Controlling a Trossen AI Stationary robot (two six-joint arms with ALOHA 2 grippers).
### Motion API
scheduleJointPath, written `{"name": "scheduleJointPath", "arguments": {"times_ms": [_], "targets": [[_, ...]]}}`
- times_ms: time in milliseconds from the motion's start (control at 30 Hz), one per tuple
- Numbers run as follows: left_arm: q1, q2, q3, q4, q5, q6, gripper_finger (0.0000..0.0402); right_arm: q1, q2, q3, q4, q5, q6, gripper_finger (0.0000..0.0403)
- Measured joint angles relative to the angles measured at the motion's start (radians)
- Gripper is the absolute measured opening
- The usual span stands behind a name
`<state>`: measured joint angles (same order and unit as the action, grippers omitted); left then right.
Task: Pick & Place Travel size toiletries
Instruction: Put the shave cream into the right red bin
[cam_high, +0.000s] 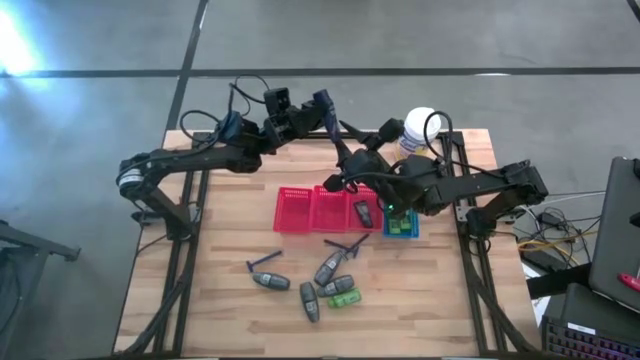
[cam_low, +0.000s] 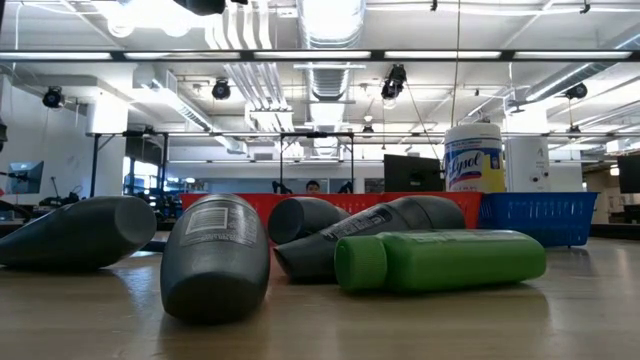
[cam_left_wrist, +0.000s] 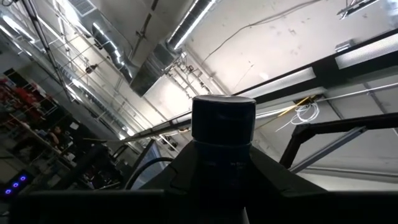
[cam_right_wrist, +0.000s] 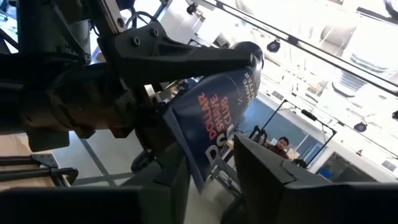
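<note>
My left gripper (cam_high: 312, 108) is raised over the table's far edge, shut on a dark blue tube (cam_high: 323, 104) printed "Dollar Shave Club" (cam_right_wrist: 217, 115). My right gripper (cam_right_wrist: 211, 180) is open. Its fingers stand on either side of the tube's flat crimped end (cam_right_wrist: 186, 149); I cannot tell whether they touch it. Several toiletries lie on their sides on the near table: dark grey tubes (cam_high: 330, 268), a green bottle (cam_high: 343, 299) and razors (cam_high: 265, 263). One grey tube (cam_high: 362, 212) lies in the red basket (cam_high: 300, 210). My left gripper pinches the blue tube between its two fingers (cam_right_wrist: 180, 59), just below the round cap (cam_left_wrist: 224, 118), which sticks out past the fingertips. The tube is lifted clear of the table, with its flat end slanting away toward the right arm.
The red basket and a blue basket (cam_high: 410, 232) with green items sit mid-table. A white-and-yellow canister (cam_high: 420, 128) stands at the far right, close to the right arm. Both arms crowd the far middle. Bare wood lies at the near left.
</note>
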<state>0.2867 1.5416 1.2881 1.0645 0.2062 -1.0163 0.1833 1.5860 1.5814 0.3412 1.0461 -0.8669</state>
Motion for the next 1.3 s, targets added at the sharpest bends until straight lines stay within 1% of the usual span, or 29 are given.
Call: {"name": "scheduleJointPath", "arguments": {"times_ms": [167, 300, 367, 467, 567, 700, 800, 900, 1000, 1067, 1133, 1200, 1233, 1300], "targets": [[0.0, 0.008, 0.0, -0.006, -0.002, 0.03, 0.009, 0.0, 0.0, 0.0, 0.003, 0.008, 0.02, 0.0062], [0.0, 0.009, 0.002, -0.047, -0.003, 0.082, 0.009, 0.0, 0.0, 0.0, 0.002, 0.023, 0.05, 0.0027], [0.001, 0.009, 0.002, -0.064, -0.004, 0.093, 0.009, 0.0, 0.0, -0.001, -0.003, 0.043, 0.052, 0.0015], [0.001, 0.009, 0.002, -0.071, -0.003, 0.099, 0.0104, 0.0, -0.002, -0.001, -0.042, 0.049, 0.085, 0.0013], [0.001, 0.011, 0.001, -0.078, 0.006, 0.1, 0.0138, 0.001, -0.003, -0.001, -0.078, 0.061, 0.12, 0.0012], [-0.001, 0.012, 0.0, -0.13, 0.038, 0.079, 0.0197, 0.0, -0.003, -0.001, -0.101, 0.08, 0.143, 0.0009], [-0.001, 0.009, 0.0, -0.214, 0.117, 0.074, 0.0242, -0.002, -0.006, -0.001, -0.103, 0.113, 0.146, 0.0009], [-0.001, -0.001, -0.001, -0.338, 0.218, 0.108, 0.0283, 0.0, -0.014, -0.001, -0.108, 0.186, 0.136, 0.0009], [0.001, -0.019, -0.004, -0.512, 0.317, 0.193, 0.0315, 0.008, -0.046, -0.002, -0.203, 0.273, 0.173, 0.0008], [0.004, -0.051, -0.007, -0.637, 0.337, 0.273, 0.033, 0.021, -0.08, -0.005, -0.354, 0.313, 0.287, 0.0008], [0.005, -0.095, -0.022, -0.757, 0.321, 0.37, 0.034, 0.036, -0.125, -0.006, -0.576, 0.329, 0.496, 0.0008], [0.006, -0.138, -0.046, -0.873, 0.291, 0.455, 0.0345, 0.047, -0.174, -0.006, -0.842, 0.323, 0.806, 0.0008], [0.006, -0.159, -0.061, -0.931, 0.273, 0.492, 0.0346, 0.049, -0.2, -0.006, -0.991, 0.297, 0.987, 0.0008], [0.005, -0.201, -0.086, -1.057, 0.224, 0.564, 0.0345, 0.04, -0.232, -0.006, -1.27, 0.199, 1.353, 0.0008]]}}
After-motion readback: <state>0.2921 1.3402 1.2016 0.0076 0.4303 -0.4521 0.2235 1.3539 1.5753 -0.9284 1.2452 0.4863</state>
